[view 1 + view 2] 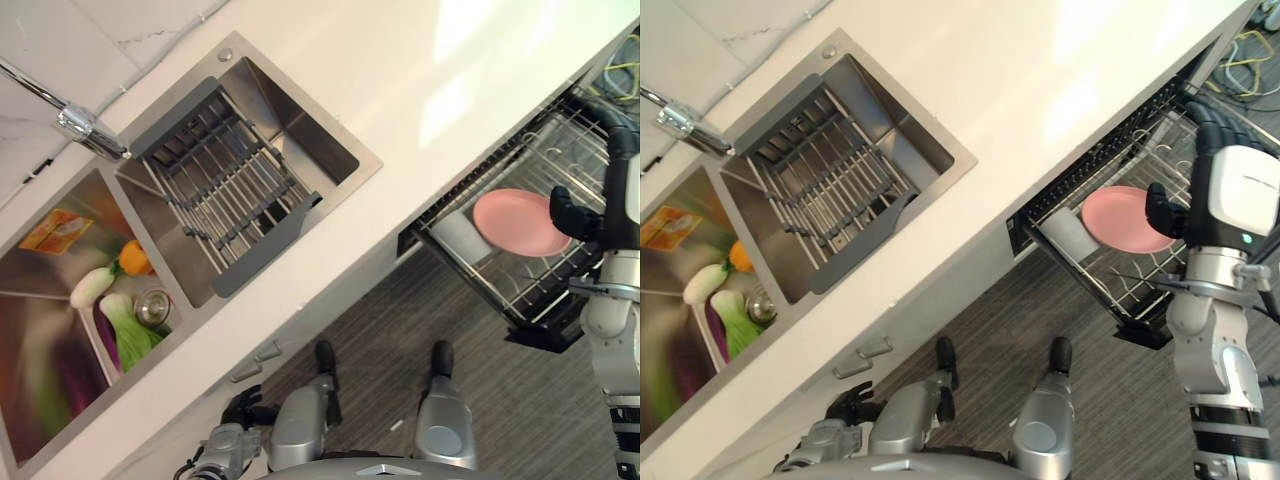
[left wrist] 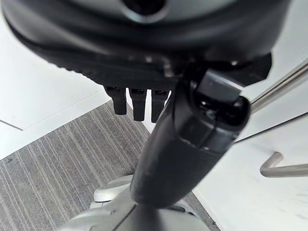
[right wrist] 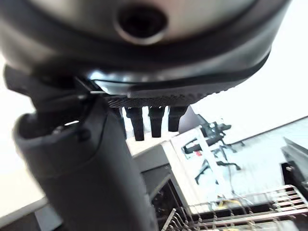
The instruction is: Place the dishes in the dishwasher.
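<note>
My right hand [image 1: 1228, 180] hung over the pulled-out dishwasher rack [image 1: 1120, 300], just beside the pink plate [image 1: 1123, 219], its fingers [image 3: 155, 119] straight and loose, holding nothing. The plate lay tilted in the rack, next to a pale cup [image 1: 1067, 231] at the end of the rack nearest the white surface [image 1: 1040, 90]. My left hand [image 1: 245, 407] was low by the cabinet front under that surface, well away from the rack, its fingers [image 2: 137, 102] straight too and empty.

I judged the risk to lie at the plate. If it was leaning on the wires rather than seated between them, a brush from my thumb as I drew the hand off could tip it flat or slide it against the cup. My forearm was also close to the rack's outer edge, so a careless lift might catch the wire and jolt everything in it.

Beyond the rack along the surface was the steel sink [image 1: 300, 130] with a grey drainer basket [image 1: 225, 185] set in it, and past that a second basin with vegetables [image 1: 115, 300] and a tap [image 1: 80, 125] over it. The floor [image 1: 400, 320] below the rack was grey and striped.
</note>
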`<state>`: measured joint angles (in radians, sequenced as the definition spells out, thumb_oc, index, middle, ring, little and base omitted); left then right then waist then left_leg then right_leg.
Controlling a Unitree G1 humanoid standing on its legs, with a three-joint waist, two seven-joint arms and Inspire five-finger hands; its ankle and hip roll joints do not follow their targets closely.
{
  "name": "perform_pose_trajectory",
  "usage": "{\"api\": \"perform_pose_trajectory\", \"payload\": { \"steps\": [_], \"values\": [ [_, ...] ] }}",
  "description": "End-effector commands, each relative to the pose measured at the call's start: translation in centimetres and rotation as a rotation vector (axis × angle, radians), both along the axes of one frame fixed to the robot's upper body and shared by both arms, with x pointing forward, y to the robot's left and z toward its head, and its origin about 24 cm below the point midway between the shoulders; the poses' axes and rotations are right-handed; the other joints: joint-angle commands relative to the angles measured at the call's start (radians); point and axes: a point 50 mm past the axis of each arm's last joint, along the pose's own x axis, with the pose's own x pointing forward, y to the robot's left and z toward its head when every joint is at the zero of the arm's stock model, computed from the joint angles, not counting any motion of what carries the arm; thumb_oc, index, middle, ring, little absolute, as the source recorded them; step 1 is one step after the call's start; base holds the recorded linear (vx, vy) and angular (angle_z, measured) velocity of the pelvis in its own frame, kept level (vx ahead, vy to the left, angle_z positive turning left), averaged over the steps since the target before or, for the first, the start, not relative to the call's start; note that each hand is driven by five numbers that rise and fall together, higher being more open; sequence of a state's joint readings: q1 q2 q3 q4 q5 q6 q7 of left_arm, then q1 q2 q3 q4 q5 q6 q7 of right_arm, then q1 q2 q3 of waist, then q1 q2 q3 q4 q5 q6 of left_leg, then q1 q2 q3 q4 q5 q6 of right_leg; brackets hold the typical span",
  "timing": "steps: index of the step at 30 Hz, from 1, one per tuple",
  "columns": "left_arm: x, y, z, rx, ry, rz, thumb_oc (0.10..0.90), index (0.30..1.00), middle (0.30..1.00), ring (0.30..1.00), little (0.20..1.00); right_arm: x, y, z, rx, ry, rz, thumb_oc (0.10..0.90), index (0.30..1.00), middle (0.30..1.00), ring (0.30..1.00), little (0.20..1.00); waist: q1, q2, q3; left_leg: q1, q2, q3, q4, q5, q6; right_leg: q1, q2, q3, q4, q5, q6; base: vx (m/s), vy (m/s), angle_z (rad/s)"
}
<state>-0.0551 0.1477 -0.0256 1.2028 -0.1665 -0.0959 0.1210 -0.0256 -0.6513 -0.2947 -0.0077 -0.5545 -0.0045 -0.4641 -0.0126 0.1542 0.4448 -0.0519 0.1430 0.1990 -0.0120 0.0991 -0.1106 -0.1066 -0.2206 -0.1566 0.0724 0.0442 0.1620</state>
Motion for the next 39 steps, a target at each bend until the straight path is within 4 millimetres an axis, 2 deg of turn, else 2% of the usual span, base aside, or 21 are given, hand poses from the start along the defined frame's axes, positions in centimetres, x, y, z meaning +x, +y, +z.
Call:
{"api": "perform_pose_trajectory", "payload": {
  "steps": [1, 3, 4, 5, 6, 7, 13, 14, 15, 17, 20, 21, 25, 26, 28, 32, 34, 35, 37, 38, 39],
  "values": [
    [-0.4, 0.8, 0.0, 0.006, 0.021, 0.025, 0.8, 0.9, 0.9, 0.9, 0.9, -2.3, -2.8, 3.3, 0.006, -0.191, -0.124, 0.8, 0.9, 0.9, 0.9, 0.9, -0.007, -0.044, -0.07, -0.039, 0.094, -0.04, 0.102, -0.059, -0.049, -0.049, -0.021, 0.0, 0.089, -0.068, 0.03, -0.01, 0.01, -0.17],
    [-0.3, 0.8, 0.0, 0.002, 0.019, 0.026, 0.8, 0.9, 0.9, 0.9, 0.9, -2.8, -3.6, 2.7, 0.033, -0.18, -0.172, 0.8, 0.9, 0.9, 0.9, 0.9, -0.009, -0.043, -0.069, -0.037, 0.096, -0.037, 0.102, -0.059, -0.051, -0.053, -0.02, 0.004, 0.095, -0.07, 0.029, -0.01, 0.007, -0.13],
    [-0.2, 0.9, 0.0, -0.003, 0.015, 0.038, 0.8, 0.9, 0.9, 0.9, 0.9, -3.7, -5.2, 1.0, 0.086, -0.132, -0.262, 0.8, 0.9, 0.9, 0.9, 0.9, -0.02, -0.042, -0.065, -0.036, 0.101, -0.034, 0.101, -0.058, -0.053, -0.057, -0.019, 0.007, 0.102, -0.074, 0.029, -0.02, 0.002, -0.08],
    [-0.2, 0.8, 0.0, -0.006, 0.016, 0.042, 0.8, 0.9, 0.9, 0.9, 0.9, -4.1, -5.7, -0.1, 0.145, -0.121, -0.297, 0.8, 0.9, 0.9, 0.9, 0.9, -0.024, -0.038, -0.063, -0.035, 0.103, -0.031, 0.1, -0.058, -0.054, -0.061, -0.019, 0.007, 0.107, -0.075, 0.028, -0.02, 0.001, -0.07],
    [-0.2, 0.9, 0.0, -0.005, 0.017, 0.041, 0.8, 0.9, 0.9, 0.9, 0.9, -4.2, -5.7, -0.2, 0.148, -0.122, -0.298, 0.8, 0.9, 0.9, 0.9, 0.9, -0.022, -0.039, -0.063, -0.035, 0.103, -0.031, 0.101, -0.058, -0.054, -0.061, -0.019, 0.008, 0.109, -0.076, 0.028, -0.03, 0.008, -0.04],
    [-0.4, 0.7, -0.1, -0.019, 0.03, 0.037, 0.8, 0.9, 0.9, 0.9, 0.9, -4.5, -5.8, -2.2, 0.279, -0.11, -0.314, 0.8, 0.9, 0.9, 0.9, 0.9, -0.031, -0.032, -0.06, -0.034, 0.105, -0.028, 0.1, -0.057, -0.056, -0.065, -0.02, 0.01, 0.115, -0.079, 0.026, -0.02, 0.009, -0.06],
    [-0.8, 0.8, -0.2, -0.015, 0.046, 0.014, 0.8, 0.9, 0.9, 0.9, 0.9, -3.8, -5.1, -3.4, 0.313, -0.045, -0.268, 0.8, 0.9, 0.9, 0.9, 0.9, -0.039, -0.011, -0.047, -0.035, 0.104, -0.022, 0.103, -0.051, -0.059, -0.08, -0.023, 0.018, 0.139, -0.086, 0.024, -0.02, 0.018, -0.11],
    [-1.0, 0.8, -0.3, -0.015, 0.054, 0.011, 0.8, 0.9, 0.9, 0.9, 0.9, -3.4, -4.7, -3.8, 0.323, -0.023, -0.243, 0.568, 0.552, 0.552, 0.552, 0.552, -0.039, -0.007, -0.044, -0.034, 0.104, -0.02, 0.104, -0.05, -0.059, -0.081, -0.023, 0.019, 0.14, -0.086, 0.024, 0.0, 0.0, 0.0],
    [-1.1, 0.7, -0.3, -0.009, 0.061, 0.001, 0.8, 0.9, 0.9, 0.9, 0.9, -2.4, -4.0, -4.6, 0.339, 0.025, -0.208, 0.4, 0.3, 0.3, 0.3, 0.3, -0.033, 0.004, -0.043, -0.033, 0.103, -0.018, 0.104, -0.048, -0.059, -0.079, -0.026, 0.018, 0.14, -0.086, 0.024, 0.0, 0.0, 0.0],
    [-1.0, 0.6, -0.3, -0.003, 0.064, -0.025, 0.8, 0.9, 0.9, 0.9, 0.9, -0.6, -3.0, -5.3, 0.336, 0.086, -0.146, 0.4, 0.3, 0.3, 0.3, 0.3, -0.023, 0.015, -0.04, -0.031, 0.101, -0.02, 0.103, -0.046, -0.059, -0.072, -0.028, 0.015, 0.136, -0.085, 0.025, 0.0, 0.0, 0.0],
    [-0.8, 0.3, -0.3, 0.009, 0.067, -0.073, 0.8, 0.9, 0.9, 0.9, 0.9, 2.2, -1.5, -4.9, 0.293, 0.136, -0.055, 0.4, 0.3, 0.3, 0.3, 0.3, -0.008, 0.034, -0.037, -0.028, 0.099, -0.024, 0.101, -0.043, -0.06, -0.06, -0.034, 0.008, 0.132, -0.085, 0.025, -0.01, -0.004, 0.03],
    [-0.8, 0.3, -0.3, 0.009, 0.067, -0.073, 0.8, 0.9, 0.9, 0.9, 0.9, 2.2, -1.5, -4.9, 0.293, 0.136, -0.055, 0.4, 0.3, 0.3, 0.3, 0.3, -0.008, 0.034, -0.037, -0.028, 0.099, -0.024, 0.101, -0.043, -0.06, -0.06, -0.034, 0.008, 0.132, -0.085, 0.025, 0.0, 0.0, 0.0],
    [-0.7, -0.2, -0.4, 0.021, 0.07, -0.133, 0.8, 0.9, 0.9, 0.9, 0.9, 5.9, 2.6, -2.2, 0.249, 0.116, 0.166, 0.4, 0.3, 0.3, 0.3, 0.3, 0.02, 0.056, -0.036, -0.026, 0.093, -0.038, 0.101, -0.04, -0.06, -0.044, -0.046, -0.01, 0.138, -0.087, 0.024, 0.0, -0.008, 0.03],
    [-0.6, -0.5, -0.3, 0.021, 0.06, -0.162, 0.8, 0.9, 0.9, 0.9, 0.9, 7.6, 4.3, -1.3, 0.209, 0.137, 0.24, 0.4, 0.3, 0.3, 0.3, 0.3, 0.042, 0.064, -0.04, -0.026, 0.09, -0.049, 0.1, -0.037, -0.061, -0.034, -0.051, -0.019, 0.14, -0.089, 0.023, 0.0, -0.026, 0.1],
    [-0.3, -0.6, -0.2, 0.02, 0.043, -0.184, 0.8, 0.9, 0.9, 0.9, 0.9, 9.3, 6.5, -0.1, 0.153, 0.152, 0.334, 0.4, 0.3, 0.3, 0.3, 0.3, 0.062, 0.07, -0.041, -0.024, 0.087, -0.06, 0.097, -0.036, -0.063, -0.017, -0.059, -0.037, 0.14, -0.095, 0.025, -0.02, -0.033, 0.2],
    [0.7, -0.7, 0.2, 0.024, -0.002, -0.226, 0.8, 0.9, 0.9, 0.9, 0.9, 11.1, 8.7, 1.4, 0.129, 0.172, 0.435, 0.4, 0.3, 0.3, 0.3, 0.3, 0.093, 0.071, -0.045, -0.034, 0.083, -0.08, 0.095, -0.027, -0.066, -0.001, -0.062, -0.063, 0.133, -0.094, 0.025, -0.02, -0.03, 0.24],
    [0.7, -0.7, 0.2, 0.024, -0.002, -0.226, 0.8, 0.9, 0.9, 0.9, 0.9, 11.1, 8.7, 1.4, 0.129, 0.172, 0.435, 0.4, 0.3, 0.3, 0.3, 0.3, 0.093, 0.071, -0.045, -0.034, 0.083, -0.08, 0.095, -0.027, -0.066, -0.001, -0.062, -0.063, 0.133, -0.094, 0.025, -0.02, -0.021, 0.23],
    [1.0, -0.7, 0.4, 0.027, -0.023, -0.242, 0.8, 0.9, 0.9, 0.9, 0.9, 11.9, 10.2, 2.7, 0.112, 0.154, 0.494, 0.4, 0.3, 0.3, 0.3, 0.3, 0.115, 0.072, -0.045, -0.046, 0.082, -0.094, 0.093, -0.018, -0.068, 0.002, -0.065, -0.081, 0.13, -0.089, 0.023, -0.04, -0.055, 0.43],
    [1.4, -0.9, 0.5, 0.015, -0.041, -0.237, 0.8, 0.9, 0.9, 0.9, 0.9, 12.3, 10.8, 2.4, 0.169, 0.149, 0.514, 0.4, 0.3, 0.3, 0.3, 0.3, 0.132, 0.071, -0.045, -0.055, 0.078, -0.11, 0.091, -0.014, -0.069, 0.013, -0.07, -0.101, 0.127, -0.09, 0.023, -0.02, -0.046, 0.47],
    [1.6, -1.2, 0.6, 0.013, -0.053, -0.252, 0.8, 0.9, 0.9, 0.9, 0.9, 12.4, 11.3, 2.3, 0.167, 0.158, 0.53, 0.671, 0.707, 0.707, 0.707, 0.707, 0.146, 0.069, -0.048, -0.06, 0.075, -0.124, 0.088, -0.009, -0.071, 0.021, -0.072, -0.112, 0.125, -0.091, 0.022, 0.0, -0.008, 0.36],
    [1.6, -1.2, 0.6, 0.013, -0.053, -0.252, 0.8, 0.9, 0.9, 0.9, 0.9, 12.4, 11.3, 2.3, 0.167, 0.158, 0.53, 0.671, 0.707, 0.707, 0.707, 0.707, 0.146, 0.069, -0.048, -0.06, 0.075, -0.124, 0.088, -0.009, -0.071, 0.021, -0.072, -0.112, 0.125, -0.091, 0.022, 0.01, -0.02, 0.56]
  ]
}}
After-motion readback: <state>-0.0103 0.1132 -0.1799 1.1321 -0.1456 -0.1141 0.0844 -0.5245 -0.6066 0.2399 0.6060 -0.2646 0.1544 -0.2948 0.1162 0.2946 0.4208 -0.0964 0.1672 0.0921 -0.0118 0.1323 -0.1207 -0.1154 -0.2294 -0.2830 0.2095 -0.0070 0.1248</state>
